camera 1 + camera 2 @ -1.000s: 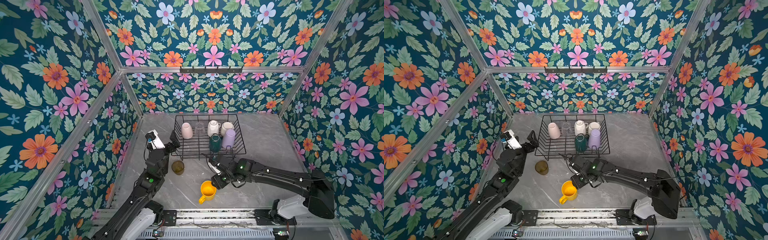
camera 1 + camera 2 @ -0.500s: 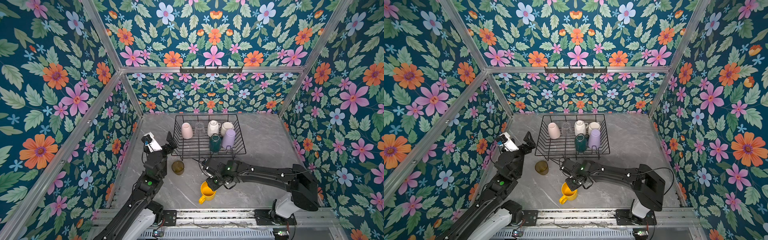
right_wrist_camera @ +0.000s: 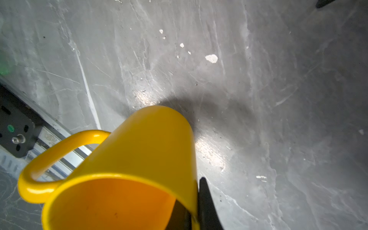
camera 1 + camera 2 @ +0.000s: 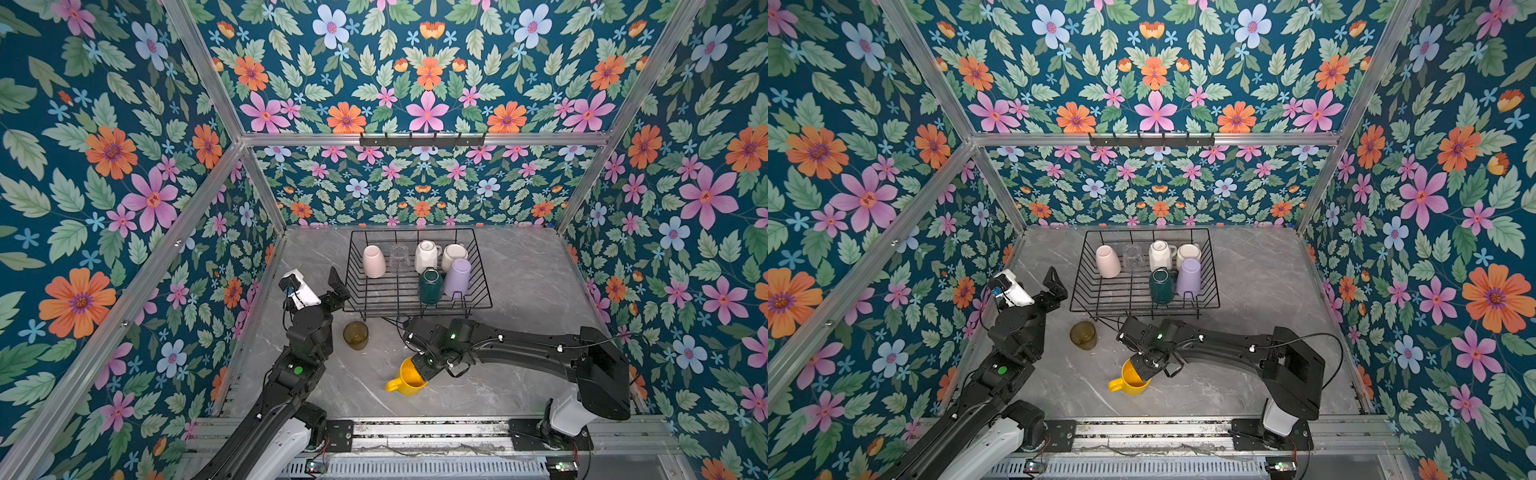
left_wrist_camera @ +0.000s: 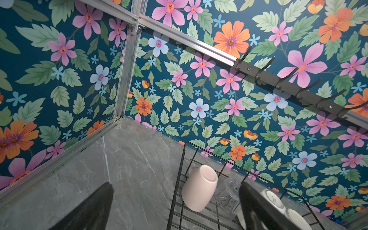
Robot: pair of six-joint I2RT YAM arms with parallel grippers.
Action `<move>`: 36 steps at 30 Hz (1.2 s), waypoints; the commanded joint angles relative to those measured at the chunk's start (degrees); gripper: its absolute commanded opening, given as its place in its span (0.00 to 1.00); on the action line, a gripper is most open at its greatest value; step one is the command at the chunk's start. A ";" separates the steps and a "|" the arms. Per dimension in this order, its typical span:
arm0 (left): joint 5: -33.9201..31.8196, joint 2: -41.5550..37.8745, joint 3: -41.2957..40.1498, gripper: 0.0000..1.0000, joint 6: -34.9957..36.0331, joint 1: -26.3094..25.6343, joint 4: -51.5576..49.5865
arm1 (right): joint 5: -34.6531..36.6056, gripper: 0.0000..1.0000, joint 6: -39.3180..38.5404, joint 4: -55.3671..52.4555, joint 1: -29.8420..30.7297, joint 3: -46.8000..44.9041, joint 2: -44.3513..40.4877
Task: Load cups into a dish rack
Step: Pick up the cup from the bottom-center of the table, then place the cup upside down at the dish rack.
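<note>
Your right claw (image 3: 192, 211) is pinched shut on the yellow mug (image 4: 410, 383) at its rim, one finger inside, near the table's (image 4: 519, 374) front edge. That thin one-sided grip could let the mug swing or slip on the lift and clip the dish rack (image 4: 415, 229). Your right arm reaches low across, while the left claw (image 4: 338, 288) gapes empty by the rack's front-left corner.
</note>
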 commanded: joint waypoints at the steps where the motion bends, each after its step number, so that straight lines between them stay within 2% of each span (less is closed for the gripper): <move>1: -1.58 -0.55 -0.10 0.99 -0.46 0.22 0.48 | -0.23 0.00 -0.05 0.00 0.05 0.48 -1.14; 4: -1.62 -0.82 -0.25 0.99 -0.07 0.31 0.98 | -1.26 0.00 0.20 0.10 -0.53 0.26 -2.57; 9: -0.39 -0.95 -0.73 0.99 0.21 0.48 2.25 | -7.33 0.00 1.69 4.26 -4.80 -3.53 -9.12; 15: 4.65 0.29 -0.84 0.99 1.92 0.61 5.40 | -12.72 0.00 0.12 8.45 -12.59 -6.83 -19.43; 18: 10.26 1.26 -0.82 0.99 3.54 0.75 8.07 | -20.24 0.00 1.86 12.65 -19.45 -9.09 -24.58; 23: 28.42 3.63 -0.54 0.99 7.15 0.86 13.48 | -31.82 0.00 5.93 21.48 -32.03 -11.64 -29.87; 27: 43.92 6.11 -1.27 0.99 7.54 1.01 20.13 | -38.54 0.00 9.34 28.50 -38.89 -11.21 -30.52; 32: 67.60 13.81 4.13 0.99 8.69 1.17 21.94 | -43.90 0.00 14.04 36.38 -44.72 -10.89 -30.28; 36: 80.18 20.02 8.65 0.99 7.14 1.27 23.73 | -44.21 0.00 14.68 38.68 -45.32 -9.33 -30.41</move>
